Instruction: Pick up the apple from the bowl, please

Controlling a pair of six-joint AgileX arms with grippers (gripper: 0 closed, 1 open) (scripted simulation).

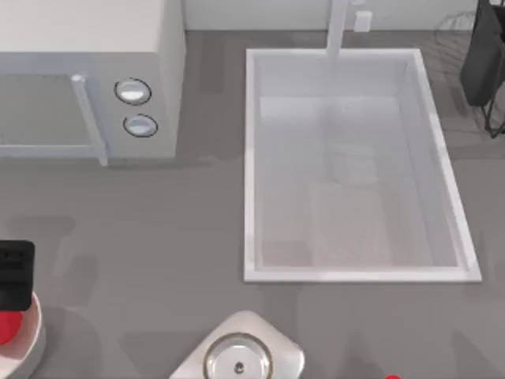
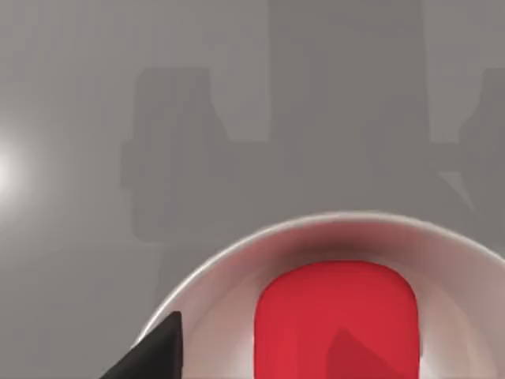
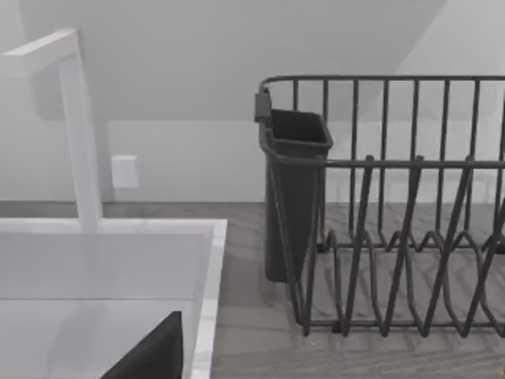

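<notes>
A glossy, bright red round apple [image 1: 8, 328] sits inside a wide white bowl with a thick pale rim [image 1: 31, 343] at the lower left edge of the top view, on a grey countertop, with the black left gripper [image 1: 16, 274] poised directly above it and covering part of the fruit. In the left wrist view the apple [image 2: 335, 320] lies low in the centre of the frame, cradled against the smooth inner wall of the bowl [image 2: 229, 276], while one dark fingertip [image 2: 154, 355] juts in at the lower left corner, over the bowl's rim and clear of the fruit. The other finger cannot be seen, so how wide the jaws stand cannot be told; nothing appears to be held between them. The apple looks firm, light and slick-skinned, likely to roll or squirt free under an off-centre pinch, so the surest hold would be across its widest part, fingers dropping on opposite sides with room left between fruit and bowl wall. The right arm is out of sight in the top view, its wrist camera facing a dark wire dish rack [image 3: 394, 205] with a black cutlery holder [image 3: 293, 189] beside a white rectangular sink [image 1: 355, 166]; whether its jaws are open or closed cannot be told. A white microwave [image 1: 87, 75] occupies the upper left, and a small shiny metal ring on a pale angular base [image 1: 238, 359] sits at bottom centre.
</notes>
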